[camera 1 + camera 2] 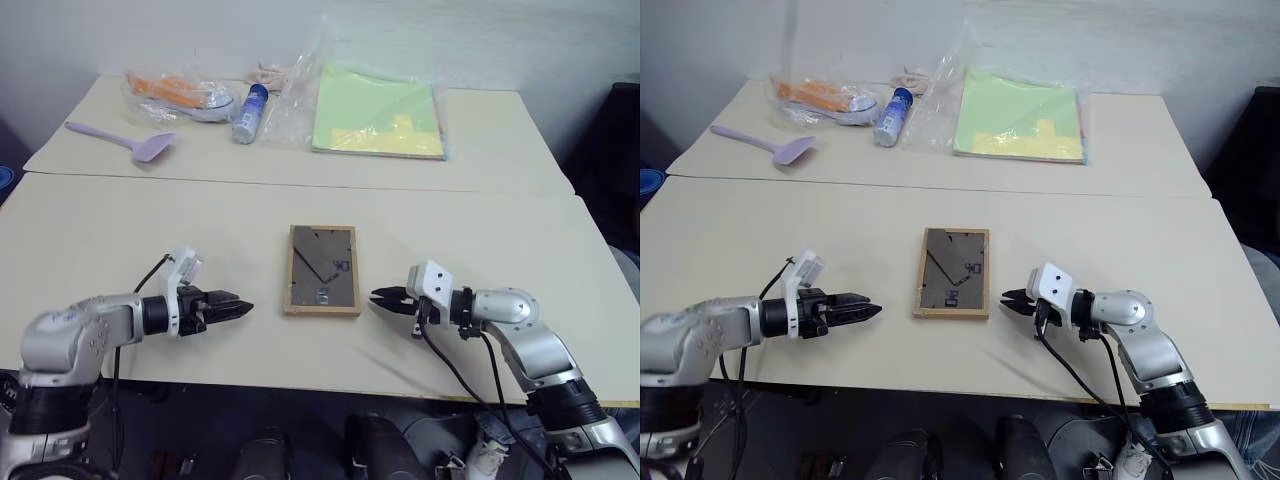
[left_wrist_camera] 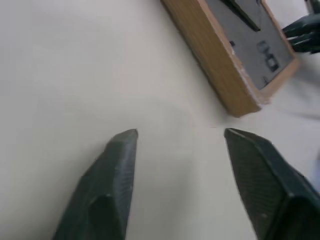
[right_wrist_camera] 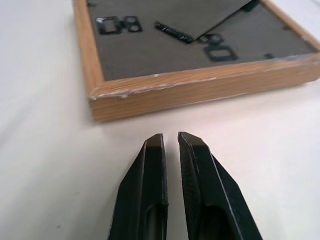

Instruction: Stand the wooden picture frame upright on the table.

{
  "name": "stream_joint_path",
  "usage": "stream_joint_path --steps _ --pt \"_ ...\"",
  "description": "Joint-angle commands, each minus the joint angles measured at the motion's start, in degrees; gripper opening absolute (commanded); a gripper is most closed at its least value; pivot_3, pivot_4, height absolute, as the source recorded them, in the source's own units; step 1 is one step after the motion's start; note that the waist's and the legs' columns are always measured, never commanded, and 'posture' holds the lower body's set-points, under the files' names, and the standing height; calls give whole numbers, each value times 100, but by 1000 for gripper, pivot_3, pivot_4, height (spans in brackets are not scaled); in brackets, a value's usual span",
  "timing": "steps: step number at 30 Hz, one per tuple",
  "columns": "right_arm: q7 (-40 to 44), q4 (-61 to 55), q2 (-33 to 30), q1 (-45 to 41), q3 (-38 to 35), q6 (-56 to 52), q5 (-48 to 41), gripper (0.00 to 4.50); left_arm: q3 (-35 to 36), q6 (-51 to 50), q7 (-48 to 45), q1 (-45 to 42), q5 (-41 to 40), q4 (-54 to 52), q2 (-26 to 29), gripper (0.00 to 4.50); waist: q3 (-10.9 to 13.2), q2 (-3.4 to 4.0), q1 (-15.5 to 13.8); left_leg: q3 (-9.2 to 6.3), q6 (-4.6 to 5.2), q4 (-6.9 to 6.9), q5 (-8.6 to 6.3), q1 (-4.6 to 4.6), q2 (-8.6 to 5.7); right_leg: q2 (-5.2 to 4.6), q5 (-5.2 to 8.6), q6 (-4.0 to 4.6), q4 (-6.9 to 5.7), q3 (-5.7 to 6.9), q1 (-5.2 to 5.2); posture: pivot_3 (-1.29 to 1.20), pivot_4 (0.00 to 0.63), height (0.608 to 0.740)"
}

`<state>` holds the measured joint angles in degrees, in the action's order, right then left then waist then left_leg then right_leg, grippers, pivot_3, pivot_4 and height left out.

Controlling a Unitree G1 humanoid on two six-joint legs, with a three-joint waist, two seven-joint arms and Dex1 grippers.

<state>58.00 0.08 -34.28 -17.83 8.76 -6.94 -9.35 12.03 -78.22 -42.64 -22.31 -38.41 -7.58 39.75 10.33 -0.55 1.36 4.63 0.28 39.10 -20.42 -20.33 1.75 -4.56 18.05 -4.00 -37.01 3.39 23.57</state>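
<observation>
Nearest the robot, the two grippers hang low over the table (image 1: 120,230), one on each side of the wooden picture frame (image 1: 322,270). The left gripper (image 1: 238,307) sits at about eight o'clock from the frame, a little apart from it, its fingers spread with bare tabletop between them in the left wrist view. The right gripper (image 1: 382,296) sits at about four o'clock, just beside the frame's near right corner, its fingers (image 3: 150,165) nearly pressed together with a thin slit between them and nothing held.

The frame lies flat in the middle of the table, face down, its dark back panel up and the fold-out stand (image 1: 318,248) resting against the back or barely lifted; I cannot tell which. Neither gripper touches it.

So the task looks barely begun: this seems to be the approach before the first hold. The next move probably calls for getting a finger under one wooden edge to tip the frame up, while the other gripper steadies the opposite side, and for swinging the stand out so the frame can lean on it.

Further off, at eleven o'clock, lie a purple spoon (image 1: 120,138), a bag of orange things (image 1: 170,88) and a blue-capped bottle (image 1: 250,112); at one o'clock, green and yellow paper in plastic (image 1: 380,115)
</observation>
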Motion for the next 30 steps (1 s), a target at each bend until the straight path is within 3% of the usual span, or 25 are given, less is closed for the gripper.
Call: stream_joint_path --steps 1,13,16,26,30 --pt "-81 -144 2 -140 31 13 93 457 95 -1226 435 -779 -203 586 -512 4008 0 0 -13 0 0 1 0 0 -1 1 0 0 0 1 0 0 150 740" --pt "-154 -267 142 -487 310 -126 366 457 -1040 -1428 1694 -1772 -1987 2055 -678 4008 -1 -1 5 -1 -10 6 4 1 0 4 0 -1 -4 0 3 0 150 740" --pt "-62 -414 172 -387 321 -269 197 12 -1019 -1428 2173 -1777 -2412 2216 -832 4088 -1 -1 -13 -2 -10 6 4 0 -2 1 -1 -1 -2 0 3 0 150 740" --pt "-270 -427 228 -355 447 -223 424 12 -871 -1428 3450 -1783 -3333 2579 -1272 4088 -3 -2 -132 -3 -10 10 4 3 -6 2 -1 -2 -1 2 -3 0 150 740" --pt "-276 -413 218 -349 442 -216 459 0 -691 -1428 3761 -1790 -3466 2693 -1392 3267 -3 -3 -130 -3 -10 10 4 2 -9 2 -1 -3 2 4 -4 0 150 740"
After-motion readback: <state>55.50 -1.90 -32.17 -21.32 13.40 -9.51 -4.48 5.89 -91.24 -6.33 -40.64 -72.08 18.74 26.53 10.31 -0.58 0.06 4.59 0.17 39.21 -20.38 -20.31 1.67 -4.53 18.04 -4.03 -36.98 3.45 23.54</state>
